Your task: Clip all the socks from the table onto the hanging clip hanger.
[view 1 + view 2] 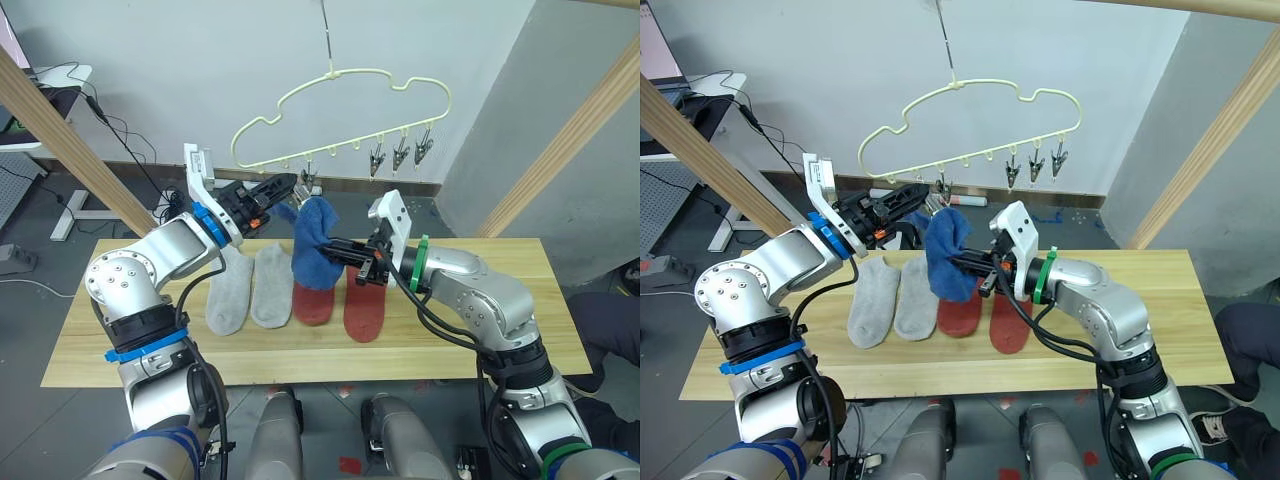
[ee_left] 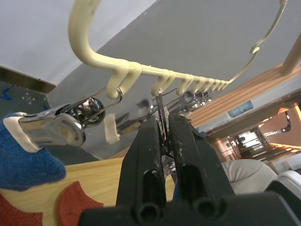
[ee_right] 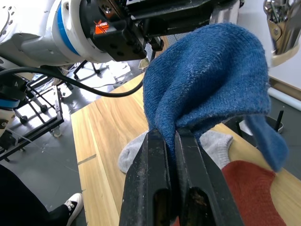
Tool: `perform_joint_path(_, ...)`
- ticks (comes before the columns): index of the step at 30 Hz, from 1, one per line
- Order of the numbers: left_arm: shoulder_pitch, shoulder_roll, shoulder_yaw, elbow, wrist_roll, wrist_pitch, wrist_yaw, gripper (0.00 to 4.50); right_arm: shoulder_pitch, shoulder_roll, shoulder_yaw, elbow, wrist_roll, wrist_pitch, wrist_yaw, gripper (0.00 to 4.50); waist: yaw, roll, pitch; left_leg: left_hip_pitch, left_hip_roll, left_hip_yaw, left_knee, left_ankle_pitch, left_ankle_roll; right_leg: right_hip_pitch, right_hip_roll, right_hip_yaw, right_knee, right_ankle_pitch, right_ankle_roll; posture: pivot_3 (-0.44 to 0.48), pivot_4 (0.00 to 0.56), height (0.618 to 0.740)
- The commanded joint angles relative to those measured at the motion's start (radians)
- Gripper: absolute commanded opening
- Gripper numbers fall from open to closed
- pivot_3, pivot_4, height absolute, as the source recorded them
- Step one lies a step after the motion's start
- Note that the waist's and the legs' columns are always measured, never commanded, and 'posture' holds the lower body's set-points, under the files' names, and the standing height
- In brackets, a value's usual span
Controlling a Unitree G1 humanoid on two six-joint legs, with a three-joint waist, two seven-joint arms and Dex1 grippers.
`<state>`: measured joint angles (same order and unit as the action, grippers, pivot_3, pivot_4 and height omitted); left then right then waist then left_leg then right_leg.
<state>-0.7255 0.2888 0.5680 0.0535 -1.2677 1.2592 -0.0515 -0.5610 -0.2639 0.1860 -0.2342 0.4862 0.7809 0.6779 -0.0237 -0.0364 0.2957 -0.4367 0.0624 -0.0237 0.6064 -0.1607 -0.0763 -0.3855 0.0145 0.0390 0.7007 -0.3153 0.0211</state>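
Note:
The pale-yellow clip hanger (image 1: 345,110) hangs above the table (image 1: 500,300). My left gripper (image 1: 290,188) is raised to the hanger's lower bar and shut on a metal clip (image 2: 162,110). Just right of it, my right gripper (image 1: 333,247) is shut on blue sock fabric (image 1: 315,245), held bunched with its top edge close under that clip; whether it is one blue sock or two, I cannot tell. Two grey socks (image 1: 250,288) and two rust red socks (image 1: 340,305) lie side by side on the table beneath.
Three empty clips (image 1: 400,155) hang at the hanger's right end. Thick wooden frame poles slant at the left (image 1: 60,140) and right (image 1: 570,150). A desk with cables (image 1: 60,85) stands back left. A person's shoe (image 1: 1215,425) is on the floor at the right.

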Motion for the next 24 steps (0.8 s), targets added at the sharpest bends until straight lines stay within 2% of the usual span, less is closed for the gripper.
perform_joint_path(1,0.008,0.017,-0.012,-0.014,-0.032,-0.009,0.008,0.0,0.023,-0.006,0.007,-0.035,0.01,-0.011,0.012,0.01,0.0,0.0,0.0,0.0,0.0,0.0,0.0,0.0,0.0,0.0,0.0,0.0,0.0,0.0,0.0,0.057,0.267,0.74)
perform_joint_path(17,0.025,0.031,-0.064,-0.016,-0.071,-0.049,0.012,0.0,-0.079,0.055,0.008,0.039,-0.002,-0.051,-0.009,0.01,0.0,0.0,0.0,-0.001,0.0,0.0,-0.001,0.0,0.0,0.0,0.0,0.0,-0.002,0.0,0.0,0.053,0.262,0.74)
perform_joint_path(22,0.043,0.055,-0.097,-0.054,-0.042,-0.086,-0.045,0.0,-0.092,0.057,0.006,0.062,-0.016,-0.071,-0.015,0.01,0.0,0.0,0.0,-0.001,0.0,0.0,-0.002,0.0,0.0,-0.001,0.0,0.0,-0.002,0.0,0.0,0.053,0.261,0.74)
perform_joint_path(24,0.052,0.066,-0.109,-0.065,-0.04,-0.097,-0.069,0.66,-0.086,0.06,0.01,0.072,-0.025,-0.082,-0.018,0.0,0.0,0.0,0.0,-0.001,0.0,0.0,-0.002,0.0,-0.001,-0.001,0.0,0.0,-0.002,0.0,0.0,0.056,0.257,0.74)
